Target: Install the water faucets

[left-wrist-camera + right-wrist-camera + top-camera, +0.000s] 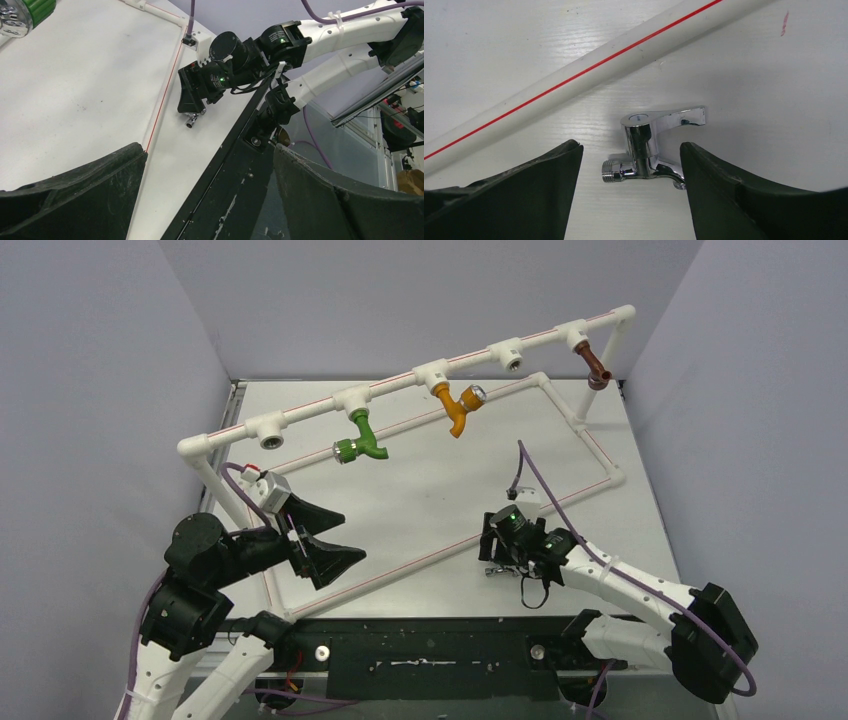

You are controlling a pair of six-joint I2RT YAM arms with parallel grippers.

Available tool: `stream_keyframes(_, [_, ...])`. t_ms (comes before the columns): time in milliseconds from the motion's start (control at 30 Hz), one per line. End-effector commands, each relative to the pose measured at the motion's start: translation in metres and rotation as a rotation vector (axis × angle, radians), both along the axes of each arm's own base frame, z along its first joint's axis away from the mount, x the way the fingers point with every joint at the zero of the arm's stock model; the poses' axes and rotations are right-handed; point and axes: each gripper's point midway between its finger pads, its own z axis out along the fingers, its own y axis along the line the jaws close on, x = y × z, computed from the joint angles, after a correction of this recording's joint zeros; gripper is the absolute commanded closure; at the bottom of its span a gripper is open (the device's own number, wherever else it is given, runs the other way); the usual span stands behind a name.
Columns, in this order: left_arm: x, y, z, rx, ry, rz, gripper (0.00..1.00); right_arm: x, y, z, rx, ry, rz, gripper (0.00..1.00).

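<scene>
Left gripper (352,535) aloft, jaws wide; right gripper (630,146) low, jaws spread, apparently pointing down.

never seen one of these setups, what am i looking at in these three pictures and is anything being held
Two robot arms are bolted at the near edge of a white table. One picture looks down from above; the other two come from wrist cameras. The left end effector hangs open, empty. The right end effector is open, fingers either side of a small shiny chrome tap lying on the table, not gripping it. Behind stands a white plastic pipe frame carrying a green tap, an orange tap and a brown tap. Nothing is held.
</scene>
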Motion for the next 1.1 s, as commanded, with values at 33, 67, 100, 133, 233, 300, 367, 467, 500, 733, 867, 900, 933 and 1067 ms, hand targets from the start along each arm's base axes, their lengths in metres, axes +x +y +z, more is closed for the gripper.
stream_keyframes(33, [-0.005, -0.003, 0.012, -0.018, -0.043, -0.035, 0.03, 0.015, 0.007, -0.006, 0.008, -0.052, -0.042, 0.35])
stream_keyframes(67, [-0.006, -0.003, 0.012, -0.019, -0.041, -0.036, 0.03, 0.014, 0.008, -0.009, 0.007, -0.046, -0.040, 0.36])
stream_keyframes(100, [-0.006, -0.003, 0.012, -0.020, -0.041, -0.038, 0.03, 0.014, 0.009, -0.011, 0.007, -0.041, -0.038, 0.38])
stream_keyframes(133, [-0.006, -0.003, 0.012, -0.020, -0.040, -0.039, 0.03, 0.013, 0.010, -0.014, 0.006, -0.039, -0.036, 0.40])
stream_keyframes(233, [-0.007, -0.003, 0.012, -0.019, -0.039, -0.040, 0.03, 0.011, 0.010, -0.021, -0.003, -0.027, -0.034, 0.43])
stream_keyframes(300, [-0.007, -0.003, 0.011, -0.020, -0.037, -0.039, 0.03, 0.009, 0.008, -0.026, -0.010, -0.017, -0.040, 0.44])
stream_keyframes(367, [-0.007, -0.003, 0.009, -0.021, -0.036, -0.038, 0.03, 0.007, 0.006, -0.031, -0.020, -0.010, -0.046, 0.45])
stream_keyframes(467, [-0.008, -0.003, 0.007, -0.027, -0.026, -0.043, 0.03, 0.005, 0.003, -0.036, -0.033, -0.005, -0.050, 0.47])
stream_keyframes(500, [-0.008, -0.004, 0.007, -0.032, -0.022, -0.044, 0.03, 0.006, 0.002, -0.037, -0.036, -0.005, -0.052, 0.49])
stream_keyframes(733, [-0.005, -0.005, -0.005, -0.037, 0.020, -0.029, 0.03, 0.003, 0.005, -0.039, -0.027, -0.003, -0.033, 0.85])
stream_keyframes(867, [-0.003, -0.004, -0.012, -0.038, 0.052, -0.014, 0.03, 0.003, 0.012, -0.029, 0.016, -0.022, -0.008, 1.00])
stream_keyframes(900, [-0.003, -0.004, -0.012, -0.041, 0.057, -0.008, 0.03, 0.003, 0.014, -0.026, 0.028, -0.027, -0.001, 1.00])
stream_keyframes(933, [-0.002, -0.003, -0.013, -0.042, 0.063, 0.002, 0.03, 0.003, 0.017, -0.021, 0.044, -0.035, 0.012, 1.00])
stream_keyframes(1067, [-0.002, -0.001, -0.019, -0.054, 0.105, 0.029, 0.03, -0.001, 0.035, 0.002, 0.133, -0.082, 0.096, 1.00])
